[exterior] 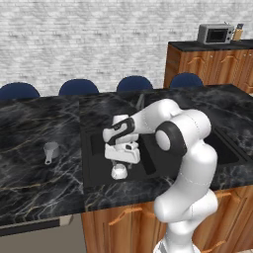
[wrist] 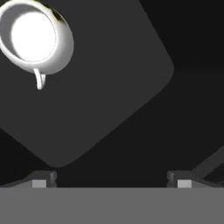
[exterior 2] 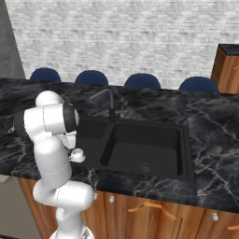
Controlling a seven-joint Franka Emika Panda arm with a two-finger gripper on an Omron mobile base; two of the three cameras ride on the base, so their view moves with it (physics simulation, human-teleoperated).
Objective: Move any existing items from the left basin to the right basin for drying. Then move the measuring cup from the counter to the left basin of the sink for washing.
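Gripper above left basin, jaws wide apart, holding nothing.

Gripper (exterior: 121, 159) hangs mid-frame in the left base view, over the left basin (exterior: 96, 165) of the sink (exterior 2: 184, 154). Small white-silver cup (exterior: 119, 172) sits on the basin floor just below it; upper left in the hand view, apart from the fingertips (wrist: 43, 179). Measuring cup (exterior: 51, 150) stands on the counter (exterior: 29, 173), centre left, well apart from the sink. Right basin (exterior 2: 144, 149) centre of right base view.

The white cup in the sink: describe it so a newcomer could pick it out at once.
Find the black double sink set into the dark marble counter. In its left basin, near the front wall, sits a small round white-silver cup, just under the open gripper. Unlike the grey measuring cup on the counter to the left, it has no long straight handle.
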